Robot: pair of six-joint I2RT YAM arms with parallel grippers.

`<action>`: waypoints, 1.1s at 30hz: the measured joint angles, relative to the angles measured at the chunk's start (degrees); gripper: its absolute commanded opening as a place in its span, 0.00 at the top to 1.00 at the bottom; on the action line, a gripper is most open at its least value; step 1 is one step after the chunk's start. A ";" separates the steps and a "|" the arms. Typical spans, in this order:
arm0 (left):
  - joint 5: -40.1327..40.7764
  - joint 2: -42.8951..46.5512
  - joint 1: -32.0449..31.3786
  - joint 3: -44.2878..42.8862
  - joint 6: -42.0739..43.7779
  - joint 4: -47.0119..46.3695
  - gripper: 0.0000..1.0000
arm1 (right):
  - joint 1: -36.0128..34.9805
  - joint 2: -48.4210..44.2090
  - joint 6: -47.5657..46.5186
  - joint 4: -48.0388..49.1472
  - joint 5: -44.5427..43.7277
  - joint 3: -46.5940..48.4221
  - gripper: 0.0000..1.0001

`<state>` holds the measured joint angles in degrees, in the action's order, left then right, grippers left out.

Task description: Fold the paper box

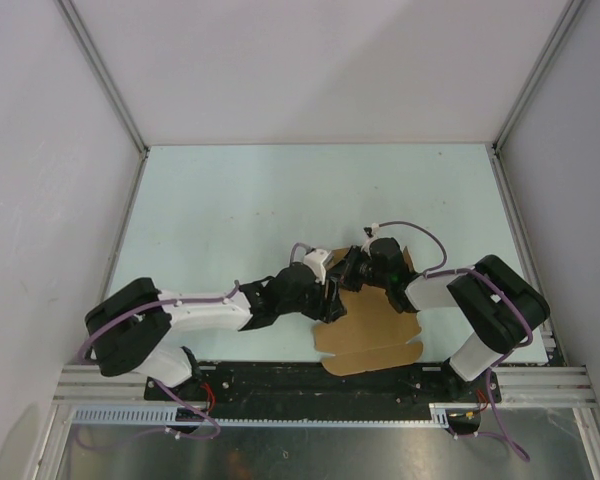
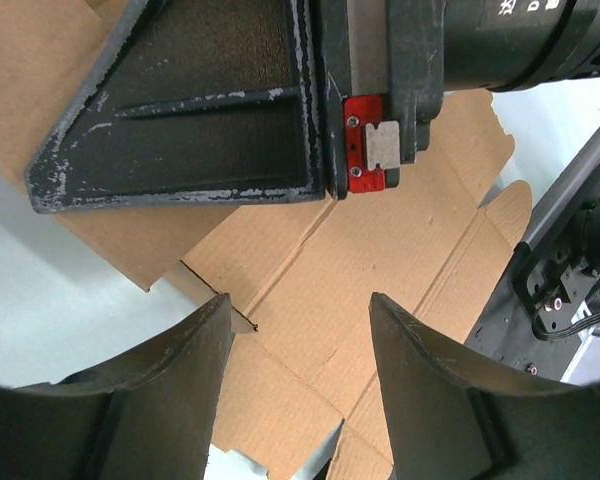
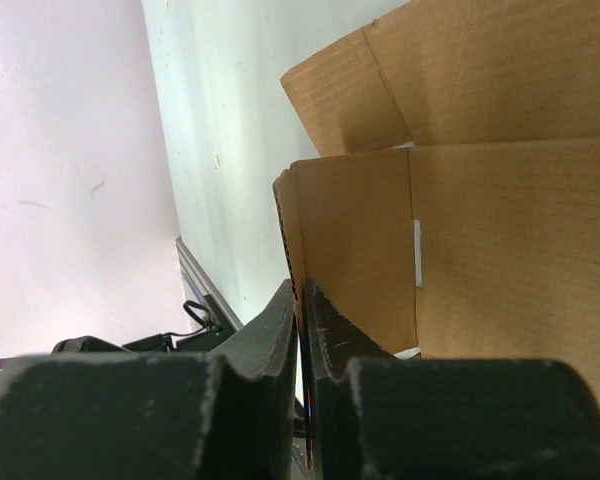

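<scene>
From above, my two wrists crowd over the far end of the paper box (image 1: 375, 335), so that end of the sheet, and the spot where my jaws meet it, are covered. Only the near half shows plainly: flat brown card with tabs, lying on the pale bench (image 1: 230, 200) close to my bases, right of centre.

In my left wrist view the black body of my right arm (image 2: 200, 110) blocks the upper part of the sheet (image 2: 380, 250), and the card runs off the frame's edges. In my right wrist view the card (image 3: 500, 260) is cut off at the top and right, and my own fingers (image 3: 265, 345) hide its lower part.

My left jaws stand well apart over a crease and a slit in the card, holding nothing; I cannot tell whether the tips touch it. My right jaws are pinched on the thin edge of one flap, which runs straight down between them.
</scene>
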<state>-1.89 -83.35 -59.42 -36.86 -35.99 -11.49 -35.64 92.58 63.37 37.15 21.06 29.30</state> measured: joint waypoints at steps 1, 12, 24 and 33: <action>0.00 -0.22 -0.04 -0.04 0.02 -0.09 0.37 | 0.00 0.00 0.00 0.00 0.02 0.00 0.91; -0.28 -4.07 -0.22 -0.83 0.09 -0.44 0.37 | 0.04 0.00 0.00 -0.02 0.44 0.00 0.91; -0.87 -6.78 -0.35 -2.71 0.46 -1.11 0.38 | 0.22 0.55 -0.02 0.00 0.74 0.00 0.91; -1.31 -7.50 -0.55 -3.48 0.52 -1.33 0.38 | 0.24 0.70 -0.22 -0.02 0.90 0.00 0.83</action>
<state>-3.20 -90.85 -59.96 -40.34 -35.46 -12.82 -35.40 93.27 63.16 37.12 21.96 29.30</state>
